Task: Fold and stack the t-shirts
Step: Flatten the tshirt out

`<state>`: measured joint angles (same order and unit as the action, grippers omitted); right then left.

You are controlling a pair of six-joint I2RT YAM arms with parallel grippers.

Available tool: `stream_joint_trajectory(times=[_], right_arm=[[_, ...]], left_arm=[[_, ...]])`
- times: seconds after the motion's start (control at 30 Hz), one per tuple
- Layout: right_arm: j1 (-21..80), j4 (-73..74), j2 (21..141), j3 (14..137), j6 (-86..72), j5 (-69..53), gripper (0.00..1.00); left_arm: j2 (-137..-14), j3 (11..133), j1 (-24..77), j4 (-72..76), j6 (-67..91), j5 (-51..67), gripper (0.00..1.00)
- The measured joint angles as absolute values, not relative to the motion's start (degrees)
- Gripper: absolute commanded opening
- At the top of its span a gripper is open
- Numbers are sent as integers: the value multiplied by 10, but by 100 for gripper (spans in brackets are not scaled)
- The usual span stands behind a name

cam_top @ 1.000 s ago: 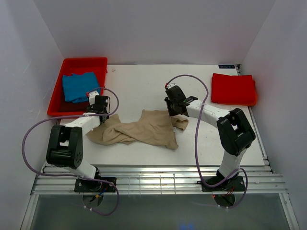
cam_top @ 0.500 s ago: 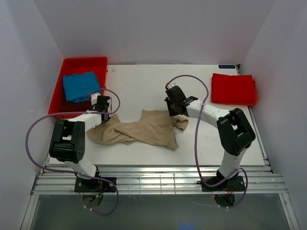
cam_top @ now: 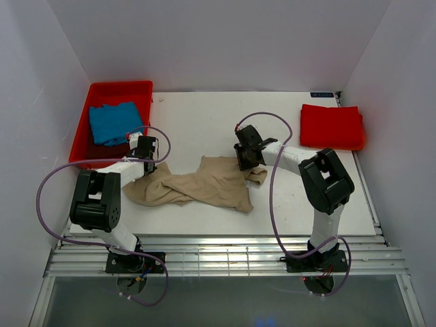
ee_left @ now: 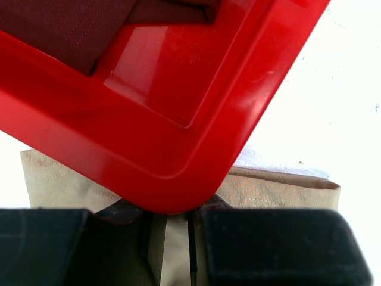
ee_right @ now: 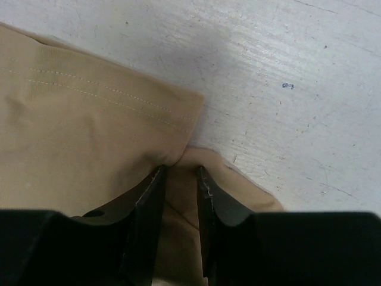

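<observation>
Tan t-shirt (cam_top: pixel 197 185) lies crumpled mid-way across the table (cam_top: pixel 197 119). It wants spreading flat before any fold, which likely explains an arm at each end. Left gripper (cam_top: pixel 146 167) is at the shirt's left edge, just beside the red tray (cam_top: pixel 119 86) corner, jaws nearly together, pinching tan cloth. Right gripper (cam_top: pixel 246 162) is at the far-right edge, with a narrow gap and cloth not yet gripped. Blue t-shirt (cam_top: pixel 112 122) sits in the tray; red t-shirt (cam_top: pixel 332 126) is folded, back right.

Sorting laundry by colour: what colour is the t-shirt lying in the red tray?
Blue. The t-shirt in the tray shows best in the top external view.
</observation>
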<state>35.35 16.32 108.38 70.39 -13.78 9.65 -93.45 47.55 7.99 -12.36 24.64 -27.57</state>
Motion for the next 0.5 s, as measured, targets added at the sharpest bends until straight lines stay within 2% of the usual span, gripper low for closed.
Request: stream_joint_trajectory(times=[0.5], right_arm=[[352,165,1079,747,-141,91,34]], left_arm=[[-934,475,80,-124,247,-275,25]])
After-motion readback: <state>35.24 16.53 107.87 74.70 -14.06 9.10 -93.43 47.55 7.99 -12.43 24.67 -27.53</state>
